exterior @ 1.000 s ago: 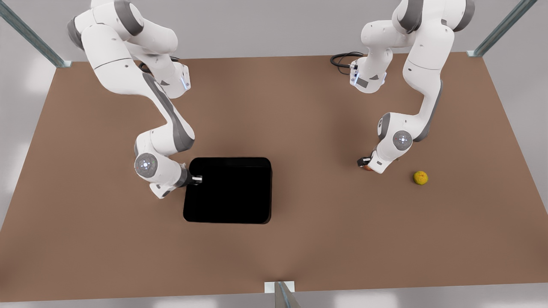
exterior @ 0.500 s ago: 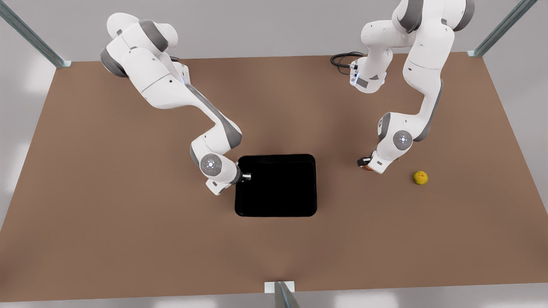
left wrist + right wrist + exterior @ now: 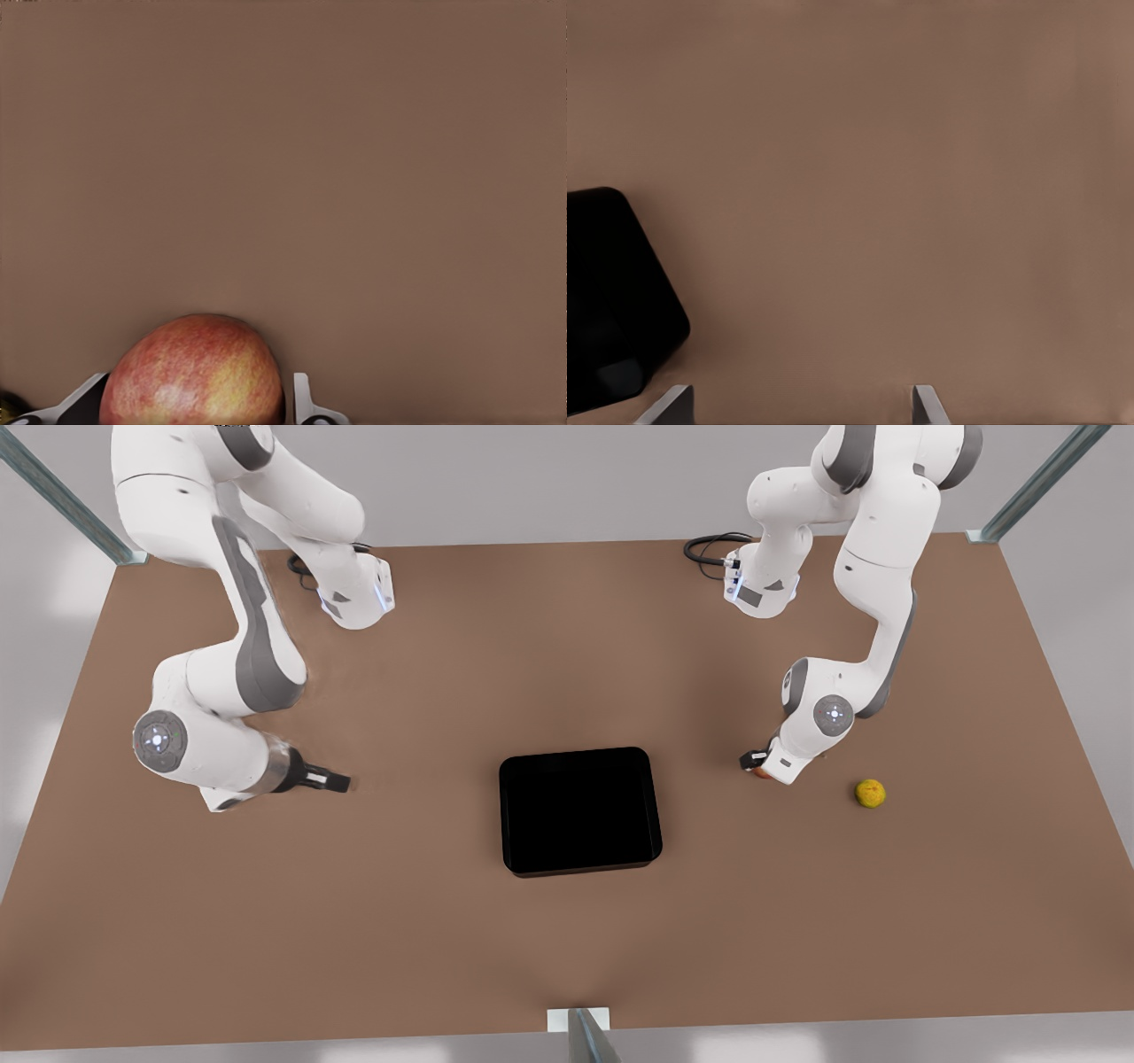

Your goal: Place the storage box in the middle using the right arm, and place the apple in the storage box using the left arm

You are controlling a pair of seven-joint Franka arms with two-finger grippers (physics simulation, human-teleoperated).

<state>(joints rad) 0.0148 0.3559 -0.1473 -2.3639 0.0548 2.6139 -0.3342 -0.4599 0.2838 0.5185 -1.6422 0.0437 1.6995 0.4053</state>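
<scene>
Brown table; storage box centred; right gripper spread, empty. Apple is clasped by left gripper; a straight lift is advised.

1. One storage box is counted.
2. One apple is counted.
3. One yellow-orange citrus fruit is counted.
4. Two white arms are counted.
5. One brown table is counted.
</scene>
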